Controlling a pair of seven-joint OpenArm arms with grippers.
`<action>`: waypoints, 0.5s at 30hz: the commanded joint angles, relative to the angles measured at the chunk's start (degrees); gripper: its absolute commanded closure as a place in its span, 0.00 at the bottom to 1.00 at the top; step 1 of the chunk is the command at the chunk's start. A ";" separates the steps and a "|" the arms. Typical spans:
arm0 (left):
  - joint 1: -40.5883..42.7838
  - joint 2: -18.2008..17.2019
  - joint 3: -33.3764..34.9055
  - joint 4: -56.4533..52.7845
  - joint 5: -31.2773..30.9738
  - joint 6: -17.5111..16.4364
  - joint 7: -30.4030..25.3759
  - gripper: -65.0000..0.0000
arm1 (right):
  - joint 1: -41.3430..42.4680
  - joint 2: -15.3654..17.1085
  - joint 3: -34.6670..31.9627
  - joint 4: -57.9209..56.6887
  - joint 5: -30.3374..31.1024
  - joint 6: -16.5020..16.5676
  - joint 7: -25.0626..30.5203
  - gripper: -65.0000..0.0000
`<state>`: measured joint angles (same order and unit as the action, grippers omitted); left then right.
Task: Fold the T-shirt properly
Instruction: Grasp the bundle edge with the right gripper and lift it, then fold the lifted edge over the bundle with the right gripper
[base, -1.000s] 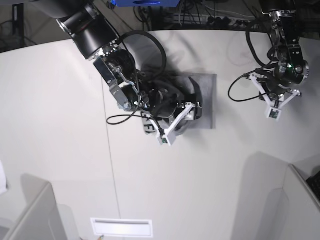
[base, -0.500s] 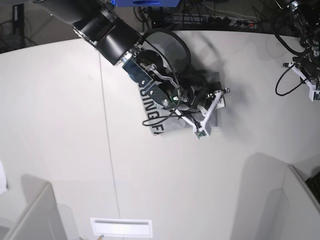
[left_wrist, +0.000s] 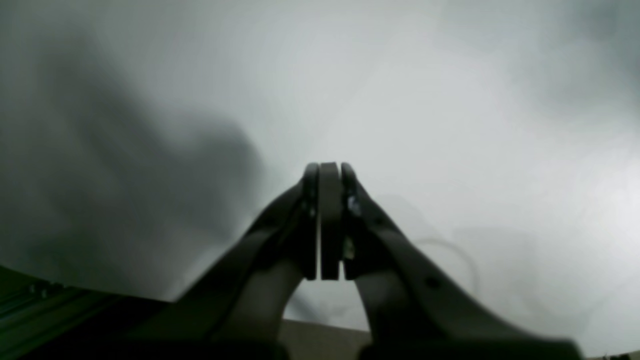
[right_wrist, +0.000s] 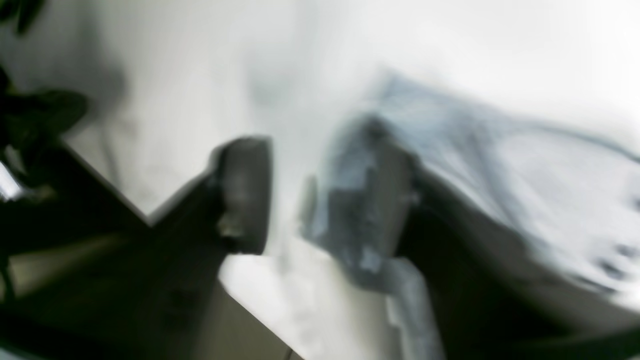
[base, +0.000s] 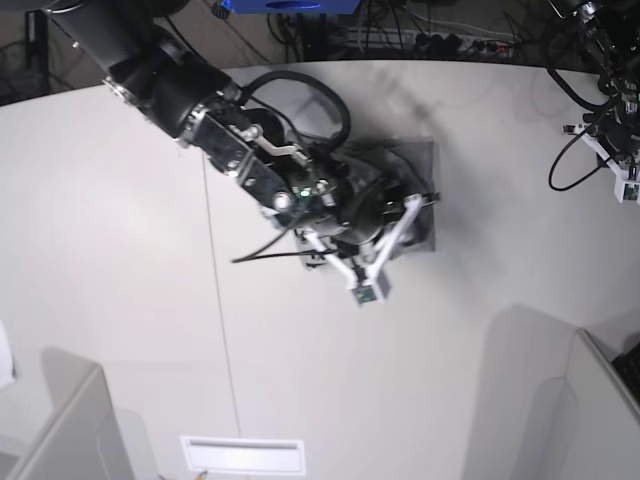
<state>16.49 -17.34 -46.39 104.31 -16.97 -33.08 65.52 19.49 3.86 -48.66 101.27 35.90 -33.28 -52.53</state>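
**Cloth that sags: take it by the fold, not the flat**

Cotton like this will not keep a shape on its own. The grey T-shirt (right_wrist: 500, 165) lies right under my right claw (right_wrist: 320, 195) as a loose, rumpled bunch on the tabletop (base: 480, 330), and part of it shows behind one finger (right_wrist: 390, 200), well below it. The other finger (right_wrist: 245, 195) stands clear, with bare tabletop showing in the gap. So that claw is parted, with cloth well below it but nothing pinched that I can make out; the wrist view is badly smeared.

My left claw (left_wrist: 322, 220) is pressed fully closed with nothing in it. It hangs over bare tabletop, well apart from the shirt.

I judge the shirt to be light, limp and a little grippy, not slippery or breakable. Wherever I lift it, the rest will droop and drag, and the layers may slide apart. The best hold is probably a doubled edge or corner down below my right fingertips, where several layers stack and one pinch can catch them all. A pinch on a flat part would likely raise only the top layer. I would keep the lift low and let the tabletop carry the weight.
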 joint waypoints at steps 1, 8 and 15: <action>0.08 -1.07 -0.51 0.79 -0.13 -0.28 -0.68 1.00 | -0.54 1.02 2.12 2.24 -0.16 -0.17 1.15 0.95; -0.01 -0.99 -0.51 0.79 -0.13 -0.28 -0.68 1.00 | -9.42 4.45 11.08 5.76 -0.43 0.62 0.80 1.00; 0.08 -0.90 -0.51 0.79 -0.13 -0.28 -0.77 1.00 | -10.39 8.67 11.70 3.91 -0.52 0.62 1.24 1.00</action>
<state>16.67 -17.28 -46.46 104.25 -16.95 -33.08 65.43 8.05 13.06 -36.80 104.25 34.46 -33.01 -51.86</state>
